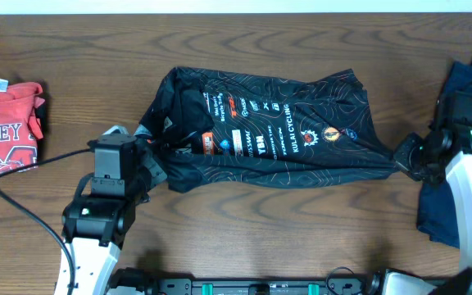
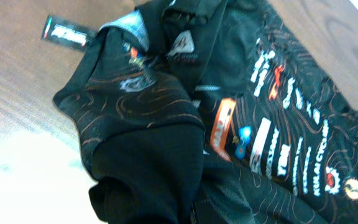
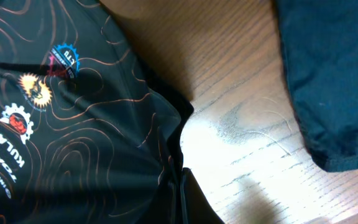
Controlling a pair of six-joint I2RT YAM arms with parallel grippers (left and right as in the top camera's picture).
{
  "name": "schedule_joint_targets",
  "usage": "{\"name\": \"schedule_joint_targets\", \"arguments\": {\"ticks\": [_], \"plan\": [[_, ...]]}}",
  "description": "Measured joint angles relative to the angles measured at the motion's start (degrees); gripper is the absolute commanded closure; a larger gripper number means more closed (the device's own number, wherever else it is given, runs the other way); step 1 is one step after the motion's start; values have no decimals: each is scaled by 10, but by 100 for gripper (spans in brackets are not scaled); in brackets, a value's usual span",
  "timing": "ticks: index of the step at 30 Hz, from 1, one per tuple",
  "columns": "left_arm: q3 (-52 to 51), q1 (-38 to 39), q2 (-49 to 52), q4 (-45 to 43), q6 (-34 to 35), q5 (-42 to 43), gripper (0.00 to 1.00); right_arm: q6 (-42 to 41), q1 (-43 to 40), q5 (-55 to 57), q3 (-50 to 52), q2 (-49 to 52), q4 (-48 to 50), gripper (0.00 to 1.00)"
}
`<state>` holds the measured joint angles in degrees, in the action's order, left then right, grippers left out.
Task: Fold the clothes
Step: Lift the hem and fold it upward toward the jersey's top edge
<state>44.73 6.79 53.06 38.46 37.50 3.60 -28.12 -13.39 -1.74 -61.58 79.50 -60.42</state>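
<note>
Stretched mid-frame for folding, the jersey point(image 1: 277, 123) is pinched at its right corner by the right gripper point(image 1: 401, 157); whether the left gripper point(image 1: 149, 156) grips cannot be told, its fingers buried in cloth.

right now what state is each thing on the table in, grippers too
black jersey: spread out but crumpled, logos up, not yet folded
red t-shirt: bunched at far left, lettering up
dark blue garment: lying loose at far right, partly under the right arm
left gripper: at the jersey's left sleeve, jaws hidden by cloth
right gripper: jaws look shut on the jersey's right corner, cloth drawn to a point
</note>
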Motion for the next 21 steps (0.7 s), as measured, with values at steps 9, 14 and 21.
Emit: {"name": "schedule_joint_targets", "arguments": {"ticks": [9,14,21], "plan": [[0,0,49,-53,0,-10,94,11,1,-4,-71,78,-8,99],[0,0,92,-77,0,-11,95,14,6,-6,-113,127,0,98],[0,0,123,-124,0,-15,94,14,34,-8,-143,219,43,99]]}}
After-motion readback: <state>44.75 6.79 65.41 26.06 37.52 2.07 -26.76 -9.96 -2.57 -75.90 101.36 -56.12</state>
